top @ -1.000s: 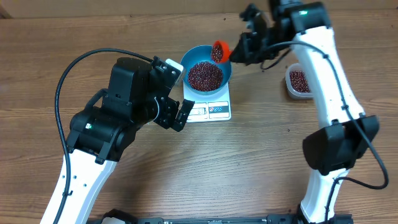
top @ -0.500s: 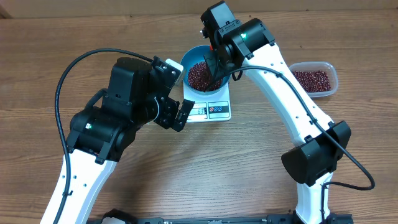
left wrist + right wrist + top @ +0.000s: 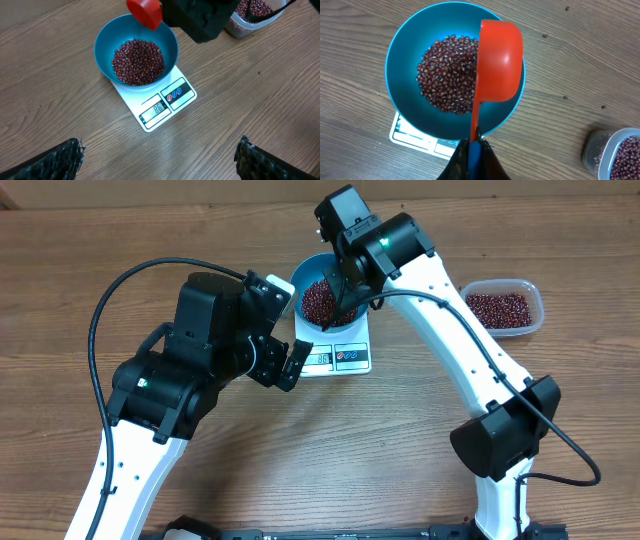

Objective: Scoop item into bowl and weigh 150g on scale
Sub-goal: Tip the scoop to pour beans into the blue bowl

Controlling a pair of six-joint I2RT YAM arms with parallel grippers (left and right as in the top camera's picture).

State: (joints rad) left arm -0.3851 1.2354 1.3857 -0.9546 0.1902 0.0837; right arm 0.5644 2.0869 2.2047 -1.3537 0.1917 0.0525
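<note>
The blue bowl (image 3: 300, 280) stands on the white scale (image 3: 350, 358) and holds a heap of dark red-brown beans (image 3: 318, 302). My right gripper (image 3: 474, 150) is shut on the blue-and-red handle of a red scoop (image 3: 500, 62). The scoop hangs over the bowl's (image 3: 400, 55) right half, above the beans (image 3: 445, 75), turned so its rounded back shows. My left gripper (image 3: 160, 145) stands wide open and holds nothing, to the left of the scale (image 3: 167, 102). The left wrist view looks at the bowl (image 3: 102, 45), its beans (image 3: 137, 61) and the scoop (image 3: 145, 12).
A clear plastic tub (image 3: 505, 305) with more beans sits to the right of the scale, also seen as the tub (image 3: 615, 152) at the lower right of the right wrist view. A few loose beans lie on the wooden table (image 3: 570, 60). The left arm's black cable (image 3: 100, 330) loops at the left.
The right arm has swung left from the bowl's right rim to over the bowl, carrying the scoop, and the tub has come fully into view. The left arm has not moved.
</note>
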